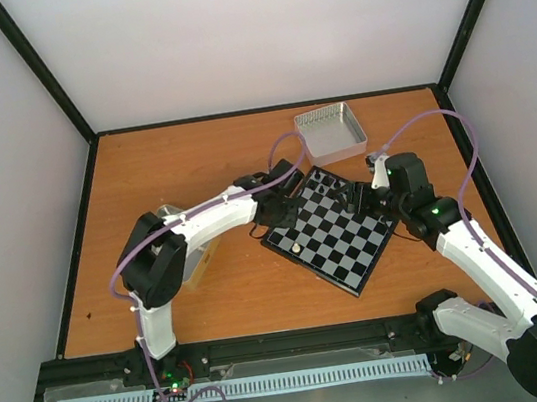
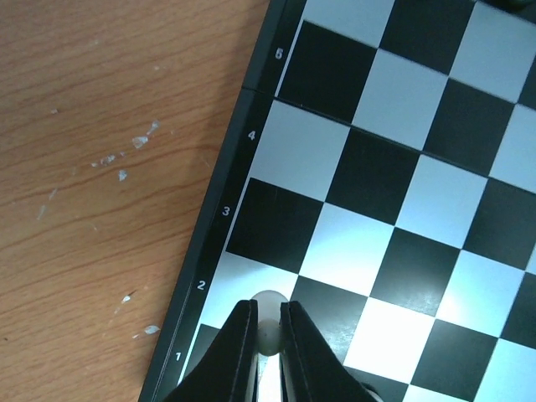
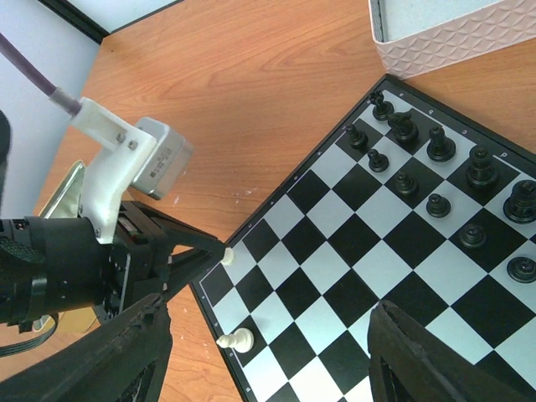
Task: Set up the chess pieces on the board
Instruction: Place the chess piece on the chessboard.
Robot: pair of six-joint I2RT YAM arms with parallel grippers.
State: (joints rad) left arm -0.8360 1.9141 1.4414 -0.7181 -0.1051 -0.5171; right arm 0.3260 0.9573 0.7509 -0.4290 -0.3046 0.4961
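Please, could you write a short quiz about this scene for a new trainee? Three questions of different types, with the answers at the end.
1. True or false: the left gripper is shut on a white chess piece.
2. Multiple choice: where do the black chessmen stand?
A) in the silver tray
B) on the board
C) on the table beside it
3. Fill in the missing word: the jaws of the right gripper stand wide ___.

Key: 1 true; 2 B; 3 open.
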